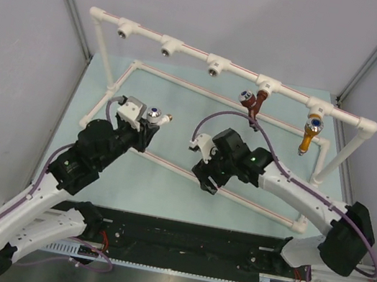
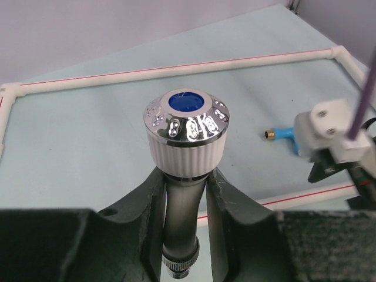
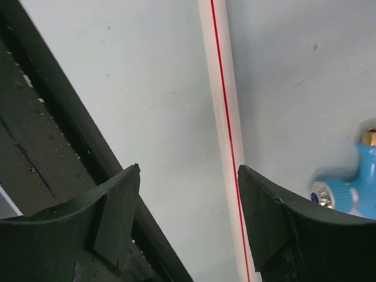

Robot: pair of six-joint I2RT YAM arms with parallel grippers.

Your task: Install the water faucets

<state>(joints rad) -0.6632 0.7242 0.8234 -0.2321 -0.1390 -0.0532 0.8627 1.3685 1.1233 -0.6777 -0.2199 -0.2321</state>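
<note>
My left gripper is shut on the white faucet, held above the mat left of centre. In the left wrist view the fingers clamp its stem below the ribbed white cap with a chrome top and blue centre. My right gripper is open and empty, low over the frame's front pipe. The light blue faucet lies on the mat just right of its right finger; it also shows in the left wrist view. The brown faucet and the orange-yellow faucet hang from the top pipe's two right tee sockets.
The white pipe frame spans the back, with three open tee sockets on the left of its top bar. Its lower rectangle lies on the pale green mat. A black rail runs along the near edge.
</note>
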